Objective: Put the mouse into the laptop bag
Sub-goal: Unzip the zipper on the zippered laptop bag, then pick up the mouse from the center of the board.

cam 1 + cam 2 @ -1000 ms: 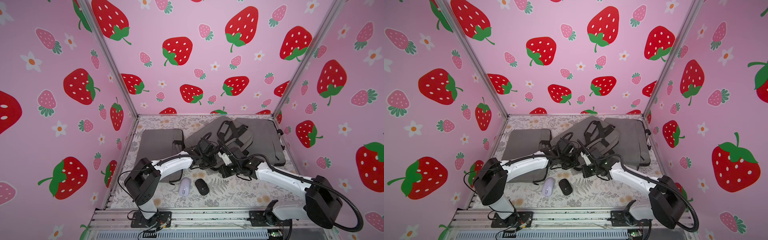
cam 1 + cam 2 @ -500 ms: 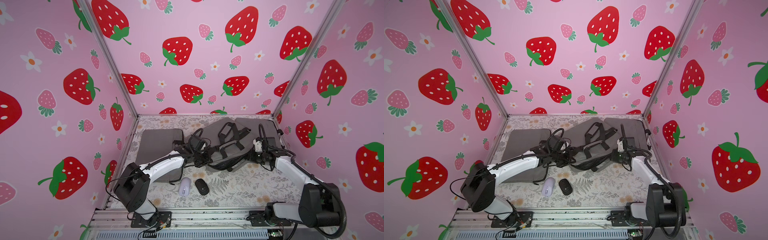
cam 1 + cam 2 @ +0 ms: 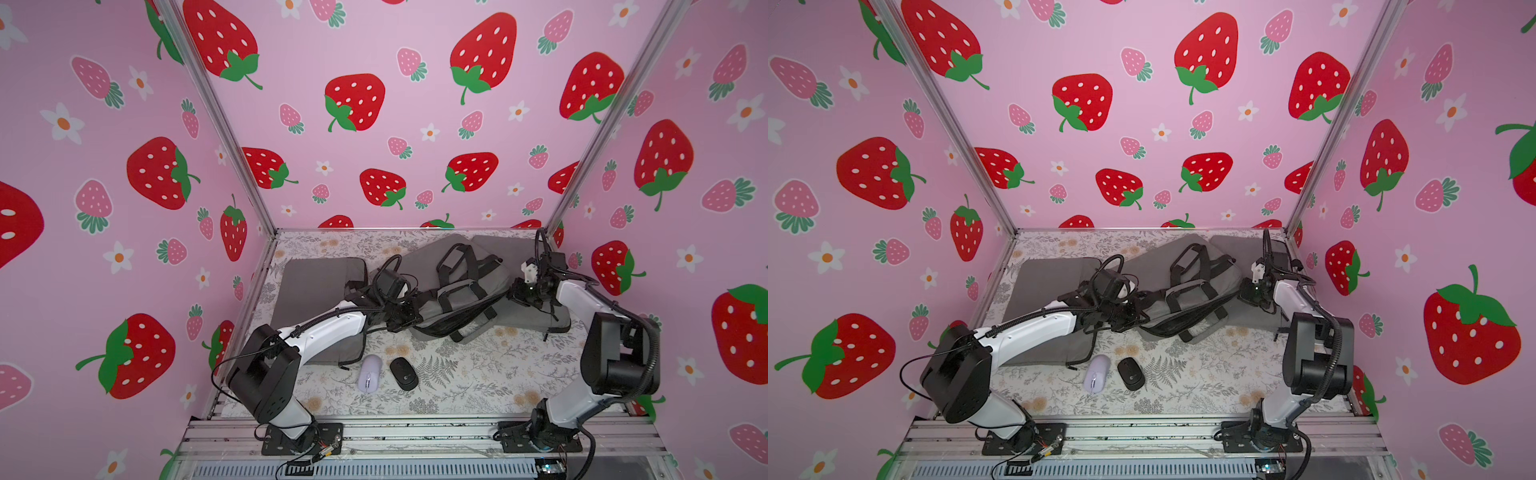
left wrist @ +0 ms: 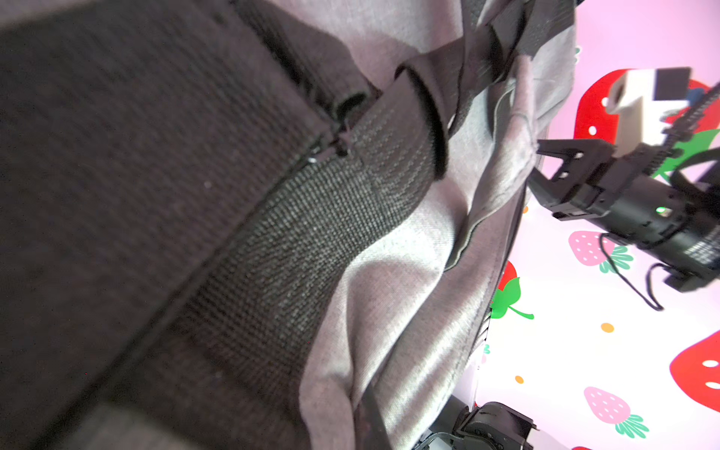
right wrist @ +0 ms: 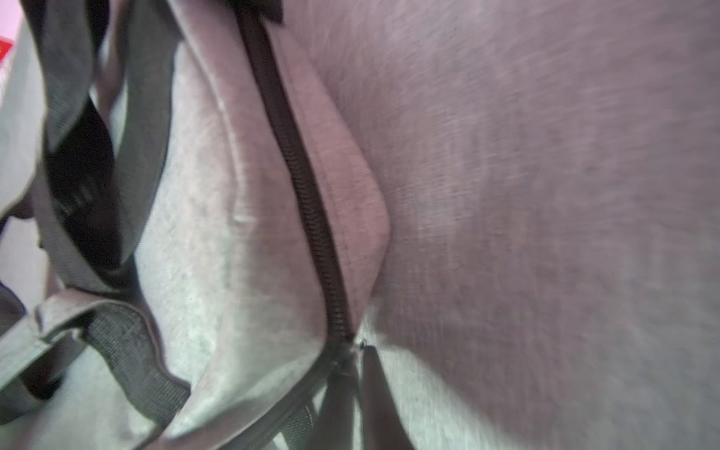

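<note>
The laptop bag (image 3: 457,291), grey with dark handles, lies in the middle of the floral table (image 3: 478,374), a little to the far side and turned at an angle. At its left lies a flat grey sleeve (image 3: 320,282), and at the far right a 2nd grey bag (image 3: 498,245) lies partly under it.

2 mice lie on the table near the front edge, well apart from the laptop bag and outside it. The lilac mouse (image 3: 370,373) is on the left and the black mouse (image 3: 403,373) is just beside it on the right. They do not touch, and no gripper is close to them. Both top views show them in the same way (image 3: 1097,374) (image 3: 1130,373).

The left gripper (image 3: 415,320) is at the left near corner of the laptop bag, with its jaws pressed together. I cannot tell if some fabric is caught between them, because the left wrist view shows only the bag's cloth and a dark woven strap (image 4: 350,175) from very close.

The right gripper (image 3: 513,293) is at the right end of the laptop bag. In the left wrist view its 2 fingers stand a little spread (image 4: 534,165), right at the edge of the grey cloth, and they hold nothing that I can see. The right wrist view is filled with grey fabric and a dark zipper (image 5: 307,195) that runs across it. The stretch of this zipper beyond the fingers is closed.
</note>
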Robot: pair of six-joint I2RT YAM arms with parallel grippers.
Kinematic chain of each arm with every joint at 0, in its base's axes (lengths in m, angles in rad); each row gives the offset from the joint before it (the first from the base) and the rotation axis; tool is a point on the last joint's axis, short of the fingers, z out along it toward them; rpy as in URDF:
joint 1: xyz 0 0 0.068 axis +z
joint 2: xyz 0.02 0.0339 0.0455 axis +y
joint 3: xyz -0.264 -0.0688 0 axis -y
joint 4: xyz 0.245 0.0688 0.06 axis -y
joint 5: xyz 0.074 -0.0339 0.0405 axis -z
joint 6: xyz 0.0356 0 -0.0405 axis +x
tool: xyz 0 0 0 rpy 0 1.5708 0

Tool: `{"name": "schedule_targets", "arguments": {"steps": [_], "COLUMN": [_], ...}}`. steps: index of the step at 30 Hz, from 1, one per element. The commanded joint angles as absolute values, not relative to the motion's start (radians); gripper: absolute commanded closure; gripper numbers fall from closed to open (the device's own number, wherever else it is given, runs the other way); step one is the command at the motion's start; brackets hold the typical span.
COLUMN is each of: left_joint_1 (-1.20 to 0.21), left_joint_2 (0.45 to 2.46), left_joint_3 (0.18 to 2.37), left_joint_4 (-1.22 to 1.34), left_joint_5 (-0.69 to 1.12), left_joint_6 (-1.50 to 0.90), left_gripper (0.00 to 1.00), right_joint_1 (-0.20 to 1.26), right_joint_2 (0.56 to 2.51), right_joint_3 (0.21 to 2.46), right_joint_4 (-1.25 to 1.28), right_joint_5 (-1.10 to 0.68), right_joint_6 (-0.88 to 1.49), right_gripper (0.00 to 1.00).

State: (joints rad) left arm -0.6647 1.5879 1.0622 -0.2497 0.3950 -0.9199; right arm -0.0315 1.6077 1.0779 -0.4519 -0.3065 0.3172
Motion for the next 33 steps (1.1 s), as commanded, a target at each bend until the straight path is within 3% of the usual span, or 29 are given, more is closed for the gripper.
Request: {"name": "schedule_targets", "arguments": {"steps": [1,8,12,16,19,24,33], "left_joint_1": [-0.65,-0.645,-0.631,-0.613,-0.598,-0.585,-0.563], "left_joint_2": [1.608,1.653,1.684,1.702,1.705,1.673,1.624], "left_joint_3": [1.097,1.151,1.169,1.176,1.164,1.139,1.121], "left_joint_4": [-0.239,-0.232,-0.199,-0.173,-0.129,-0.131,-0.158], "left_joint_5": [0.377,0.428,0.482,0.516,0.561,0.531,0.526], "left_joint_6": [-0.914,-0.917,-0.937,-0.96,-1.003,-1.016,-1.009], "left_gripper": [1.0,1.0,1.0,1.0,1.0,1.0,1.0], "right_joint_1": [0.019,0.337,0.604,0.884,1.097,1.385,1.433], "right_joint_2": [1.462,1.093,0.86,0.753,0.82,1.16,1.486], "right_joint_3": [1.085,0.921,0.812,0.701,0.644,0.741,0.9], "right_joint_4": [-0.507,-0.644,-0.715,-0.705,-0.64,-0.569,-0.384], "right_joint_5": [-0.19,0.045,0.177,0.236,0.296,0.425,0.288], "right_joint_6": [0.309,0.37,0.452,0.58,0.644,0.633,0.492], "right_gripper": [0.51,0.41,0.29,0.3,0.31,0.27,0.2]}}
